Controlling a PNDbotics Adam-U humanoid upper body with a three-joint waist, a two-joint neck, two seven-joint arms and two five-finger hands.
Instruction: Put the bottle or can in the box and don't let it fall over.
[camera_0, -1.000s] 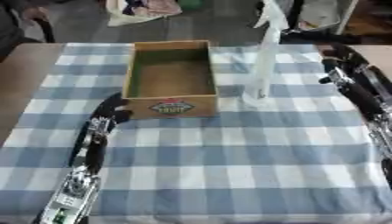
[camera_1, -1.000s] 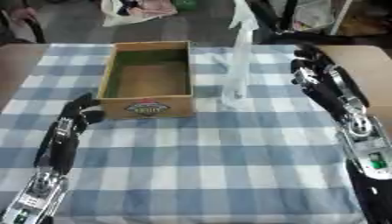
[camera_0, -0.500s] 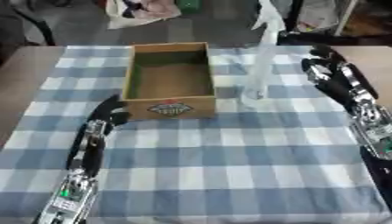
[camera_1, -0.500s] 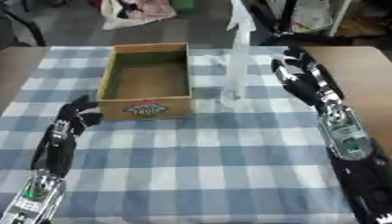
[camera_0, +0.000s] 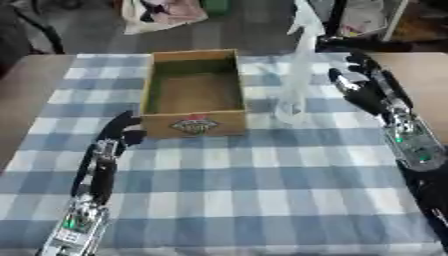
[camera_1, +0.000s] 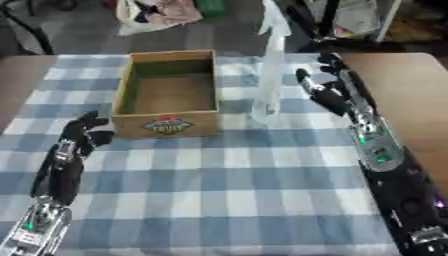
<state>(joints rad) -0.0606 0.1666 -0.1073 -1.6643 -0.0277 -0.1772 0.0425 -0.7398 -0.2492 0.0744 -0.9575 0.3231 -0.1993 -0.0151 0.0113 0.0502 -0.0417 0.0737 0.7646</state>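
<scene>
- Checked blue-white cloth (camera_0: 227, 190) over table.
- Cardboard box (camera_0: 193, 93), open top, nothing inside.
- Clear bottle (camera_0: 296, 70) upright, just right of box.
- R hand (camera_0: 360, 88) near bottle (fingers spread, apart from it).
- L hand (camera_0: 122, 131) relaxed, by box's front-left corner.

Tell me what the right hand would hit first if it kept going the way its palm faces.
Most likely the tall clear bottle, standing upright beside the box. The right hand, open, faces it from the right with a gap between. How well their depths line up is unclear.
</scene>
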